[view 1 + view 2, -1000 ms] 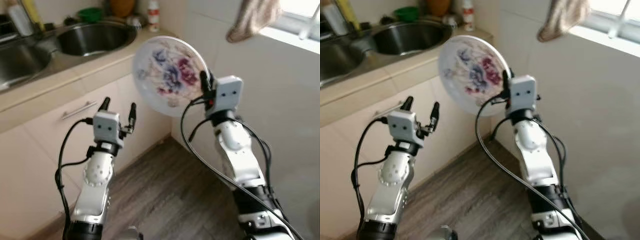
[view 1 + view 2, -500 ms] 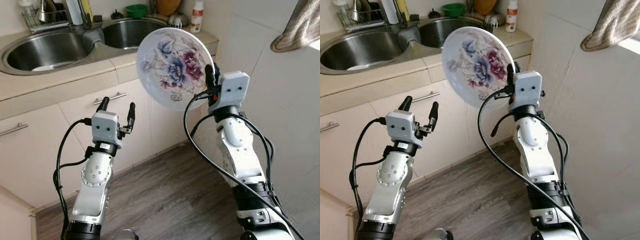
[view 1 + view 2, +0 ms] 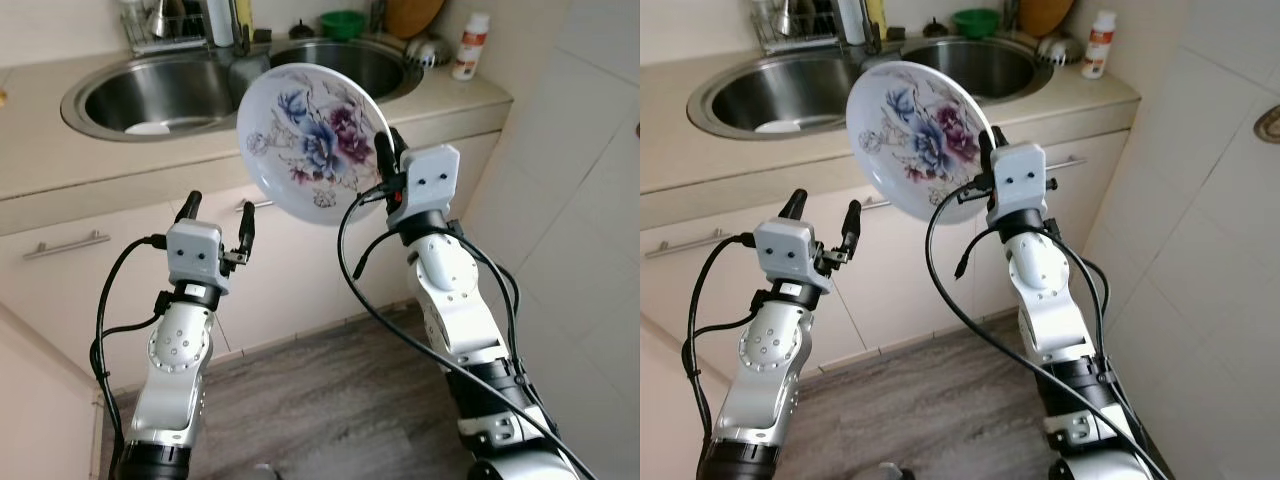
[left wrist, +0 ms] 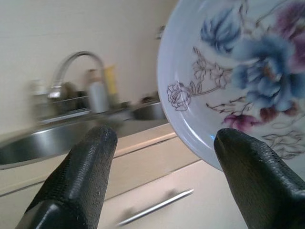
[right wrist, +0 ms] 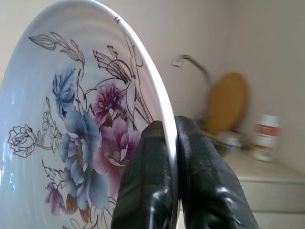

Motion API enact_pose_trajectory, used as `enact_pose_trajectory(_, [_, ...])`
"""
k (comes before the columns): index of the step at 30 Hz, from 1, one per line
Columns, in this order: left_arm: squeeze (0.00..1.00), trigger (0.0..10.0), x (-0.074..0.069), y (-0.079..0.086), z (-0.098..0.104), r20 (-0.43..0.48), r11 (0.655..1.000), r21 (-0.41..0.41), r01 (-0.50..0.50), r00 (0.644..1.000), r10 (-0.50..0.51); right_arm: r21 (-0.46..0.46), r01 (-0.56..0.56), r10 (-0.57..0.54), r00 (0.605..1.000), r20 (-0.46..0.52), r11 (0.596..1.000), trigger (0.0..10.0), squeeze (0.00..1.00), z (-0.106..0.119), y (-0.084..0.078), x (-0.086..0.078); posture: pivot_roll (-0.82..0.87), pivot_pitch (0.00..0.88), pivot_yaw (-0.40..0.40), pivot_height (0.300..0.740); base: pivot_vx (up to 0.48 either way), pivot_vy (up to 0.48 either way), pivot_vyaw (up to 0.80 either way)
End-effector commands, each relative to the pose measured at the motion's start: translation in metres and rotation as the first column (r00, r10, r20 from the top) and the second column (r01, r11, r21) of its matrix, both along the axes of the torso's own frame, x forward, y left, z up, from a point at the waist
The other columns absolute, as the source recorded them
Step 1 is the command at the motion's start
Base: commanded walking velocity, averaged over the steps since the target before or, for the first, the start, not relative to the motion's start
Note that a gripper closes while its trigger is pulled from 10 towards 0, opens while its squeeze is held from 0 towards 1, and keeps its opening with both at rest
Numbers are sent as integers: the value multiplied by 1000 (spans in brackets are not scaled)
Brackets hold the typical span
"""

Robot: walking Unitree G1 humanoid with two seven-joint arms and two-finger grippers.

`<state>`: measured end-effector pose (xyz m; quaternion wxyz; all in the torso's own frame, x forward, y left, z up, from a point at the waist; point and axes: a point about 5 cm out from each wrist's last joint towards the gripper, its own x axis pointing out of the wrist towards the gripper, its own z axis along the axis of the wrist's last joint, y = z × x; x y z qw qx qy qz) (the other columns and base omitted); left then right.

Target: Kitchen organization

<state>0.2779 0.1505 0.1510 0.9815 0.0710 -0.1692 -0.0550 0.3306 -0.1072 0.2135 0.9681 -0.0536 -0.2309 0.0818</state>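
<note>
- Right gripper [image 3: 381, 150] clamped tight on the rim of a flowered plate [image 3: 310, 140], one finger on each face; edge grip keeps the plate near upright, painted face toward the camera, carried at counter height in front of the sink [image 3: 160, 95].
- Plate held in the air just short of the counter [image 3: 60, 160], over the cabinet fronts, touching nothing else; likely on its way to the sink or the rack [image 3: 165, 25] behind it, as a guess.
- Left gripper [image 3: 216, 212] empty, fingers spread wide, raised below the counter edge and just beside the plate's lower rim; looks ready to steady or take over, not touching.
- Small white dish [image 3: 153, 128] lying in the left basin of the sink.
- Green bowl [image 3: 343, 22] and wooden board [image 3: 408, 14] behind the right basin.
- White bottle [image 3: 468, 47] with an orange label at the counter's right end, right of the sink; print too small to read.
- No brand or writing legible anywhere.
</note>
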Motion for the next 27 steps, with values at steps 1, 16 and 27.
enact_pose_trajectory(1, [0, 10000, 0, 0, 3, 11, 1000, 8, 9, 1000, -9, 37, 21, -22, 999, 29, 999, 10000, 0, 8, -4, 1, -14, 0, -19, 740, 0, 0, 0])
enact_pose_trajectory(16, [0, 10000, 1, 0, 4, 16, 1000, 8, 8, 1000, -8, -4, 40, -40, 997, 62, 999, 10000, 0, 14, -8, 3, -14, 0, -21, 740, 217, 0, 231])
enact_pose_trajectory(27, [0, 10000, 1, -1, 4, 16, 1000, 6, 12, 1000, -12, 33, 53, -55, 997, 61, 998, 10000, 0, 15, -11, 4, -16, 0, -20, 740, 265, 0, 153])
